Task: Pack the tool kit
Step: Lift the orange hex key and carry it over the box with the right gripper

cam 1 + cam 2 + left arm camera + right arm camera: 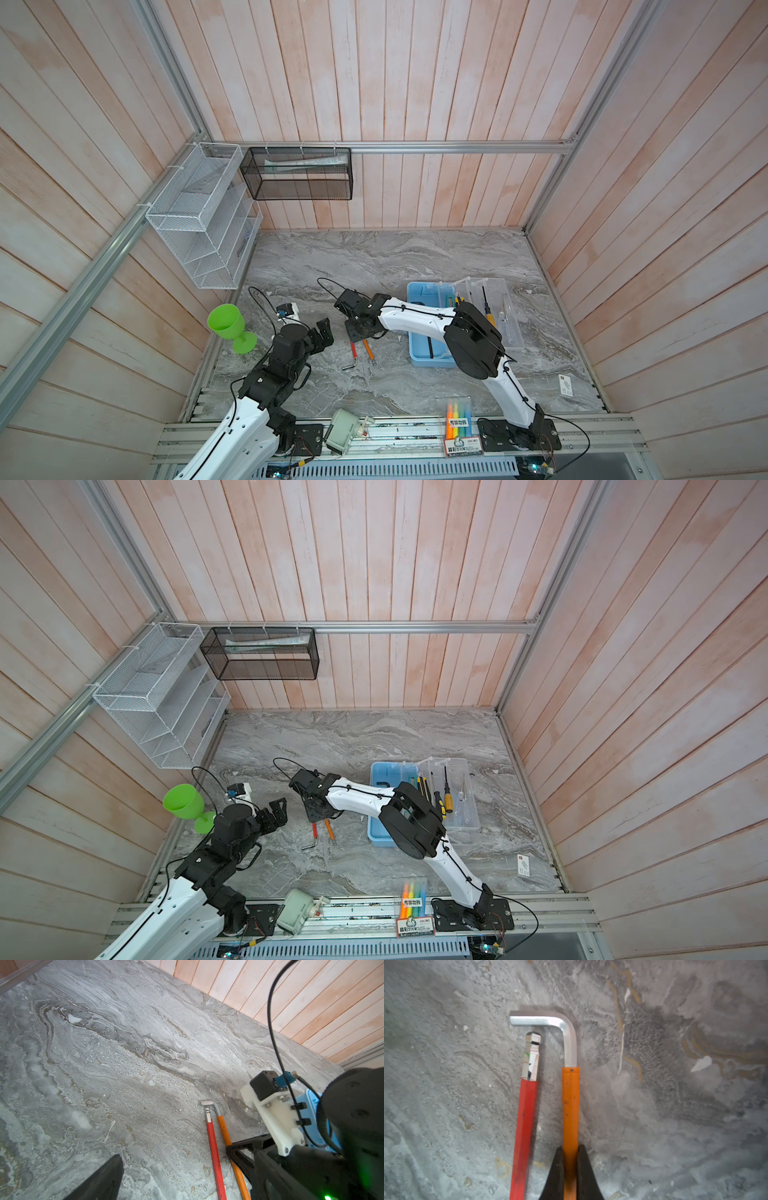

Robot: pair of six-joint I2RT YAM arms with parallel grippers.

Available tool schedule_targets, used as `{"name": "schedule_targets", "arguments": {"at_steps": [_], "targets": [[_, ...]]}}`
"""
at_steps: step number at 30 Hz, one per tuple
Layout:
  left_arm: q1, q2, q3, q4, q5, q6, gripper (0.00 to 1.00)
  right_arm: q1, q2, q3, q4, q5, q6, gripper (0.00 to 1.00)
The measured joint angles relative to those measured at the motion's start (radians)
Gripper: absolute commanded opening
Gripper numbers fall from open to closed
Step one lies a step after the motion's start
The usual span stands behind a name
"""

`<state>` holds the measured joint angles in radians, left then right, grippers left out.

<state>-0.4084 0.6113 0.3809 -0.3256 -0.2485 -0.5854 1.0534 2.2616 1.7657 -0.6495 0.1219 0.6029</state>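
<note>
- A robot test cell is seen, not a home: a marble-look worktop (374,266) is boxed in by pale plank walls (415,83).
- Aluminium framing (457,146) and two bolted-down arms are shown.
- Wire baskets (195,216) are hung on the rails.

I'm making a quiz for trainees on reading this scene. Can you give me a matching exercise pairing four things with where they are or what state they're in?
Things:
1. orange hex key
2. red hex key
3. green goblet
4. highlighter pack

Places or states:
A. standing at the table's left edge, beside the left arm
B. gripped between the right gripper's fingers
C. lying free on the marble, right beside the held tool
D. at the front edge, beside the right arm's base

Pairs: 1-B, 2-C, 3-A, 4-D
</note>
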Motion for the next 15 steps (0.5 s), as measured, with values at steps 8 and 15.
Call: {"name": "schedule_targets", "arguments": {"at_steps": [8, 15], "targets": [[0.001, 0.000, -0.020, 0.007, -0.004, 0.003, 1.00, -0.015, -0.067, -0.062, -0.036, 0.052, 0.010, 0.00], [0.001, -0.012, -0.059, 0.028, -0.002, 0.003, 1.00, -0.046, -0.288, -0.170, -0.043, 0.099, 0.037, 0.00]]}}
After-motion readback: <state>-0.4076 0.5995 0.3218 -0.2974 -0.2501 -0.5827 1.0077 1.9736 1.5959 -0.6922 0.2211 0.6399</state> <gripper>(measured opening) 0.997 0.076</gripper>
